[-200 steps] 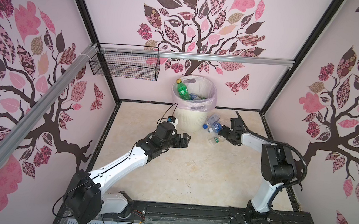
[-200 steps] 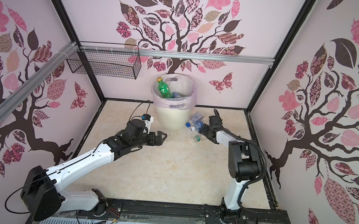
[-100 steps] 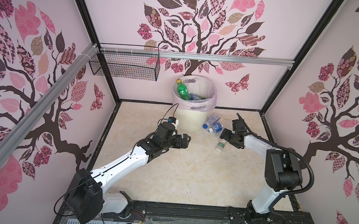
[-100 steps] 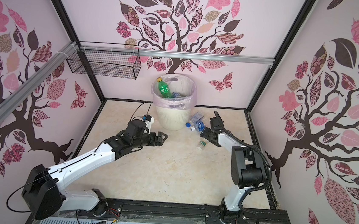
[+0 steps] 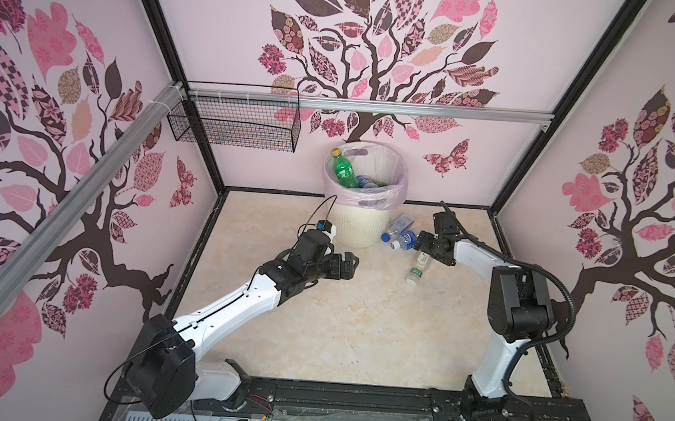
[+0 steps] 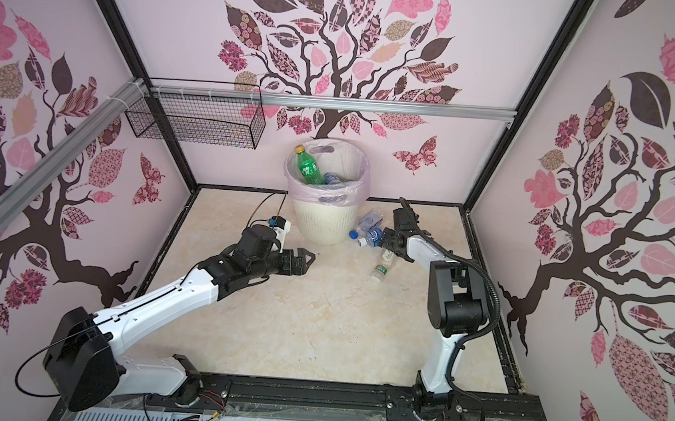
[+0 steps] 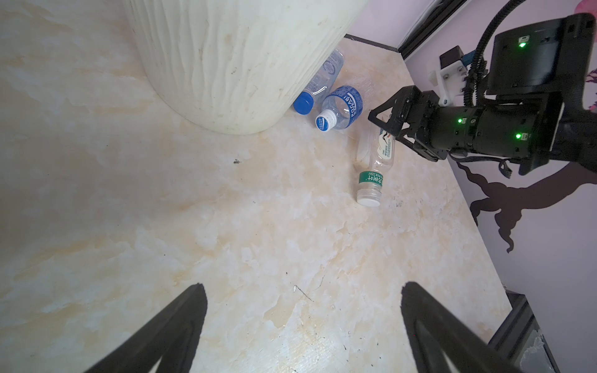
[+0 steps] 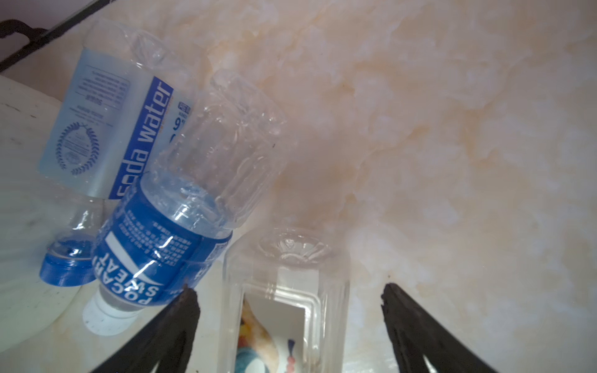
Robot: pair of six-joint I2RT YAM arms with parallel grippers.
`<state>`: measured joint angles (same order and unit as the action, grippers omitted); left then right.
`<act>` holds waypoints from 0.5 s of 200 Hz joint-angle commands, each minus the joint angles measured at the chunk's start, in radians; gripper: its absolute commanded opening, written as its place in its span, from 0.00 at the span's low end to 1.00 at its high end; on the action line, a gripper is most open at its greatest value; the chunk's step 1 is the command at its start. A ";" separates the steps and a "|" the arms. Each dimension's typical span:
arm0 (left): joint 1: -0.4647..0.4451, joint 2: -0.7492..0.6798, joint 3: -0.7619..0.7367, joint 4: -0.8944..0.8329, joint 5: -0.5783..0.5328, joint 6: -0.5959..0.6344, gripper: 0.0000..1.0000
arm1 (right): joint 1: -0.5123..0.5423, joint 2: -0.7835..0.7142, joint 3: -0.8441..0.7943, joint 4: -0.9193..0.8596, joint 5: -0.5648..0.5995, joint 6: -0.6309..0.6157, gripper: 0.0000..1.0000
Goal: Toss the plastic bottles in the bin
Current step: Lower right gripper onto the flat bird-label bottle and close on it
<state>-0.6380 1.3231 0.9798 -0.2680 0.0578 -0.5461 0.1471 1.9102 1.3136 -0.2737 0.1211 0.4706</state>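
Pick-up step: right gripper (image 8: pixel 289 289), jaws apart, straddles clear bottle (image 7: pixel 374 161) near bin (image 5: pixel 357 230), seemingly untouched; next: clamp, lift. Left gripper (image 7: pixel 303 287) spread, empty.

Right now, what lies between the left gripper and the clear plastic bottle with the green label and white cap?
Only bare cream marbled floor, from left gripper to bottle, in the left wrist view.

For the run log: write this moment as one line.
right gripper: open, jaws either side of green-label bottle | left gripper: open, empty | blue-label bottles: lying by bin
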 commanded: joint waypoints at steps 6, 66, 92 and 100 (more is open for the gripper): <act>0.005 0.014 -0.026 0.013 0.004 0.015 0.97 | -0.006 0.038 0.003 -0.008 0.021 -0.014 0.87; 0.006 0.004 -0.026 0.004 0.013 0.018 0.97 | -0.005 0.076 -0.021 0.006 -0.014 -0.025 0.73; 0.006 -0.011 -0.029 -0.009 0.019 0.018 0.97 | -0.006 0.070 -0.036 0.006 -0.030 -0.024 0.68; 0.005 -0.014 -0.032 -0.013 0.023 0.018 0.97 | -0.006 0.063 -0.040 0.000 -0.033 -0.024 0.67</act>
<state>-0.6373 1.3323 0.9798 -0.2718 0.0662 -0.5457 0.1471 1.9610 1.2884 -0.2569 0.1020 0.4534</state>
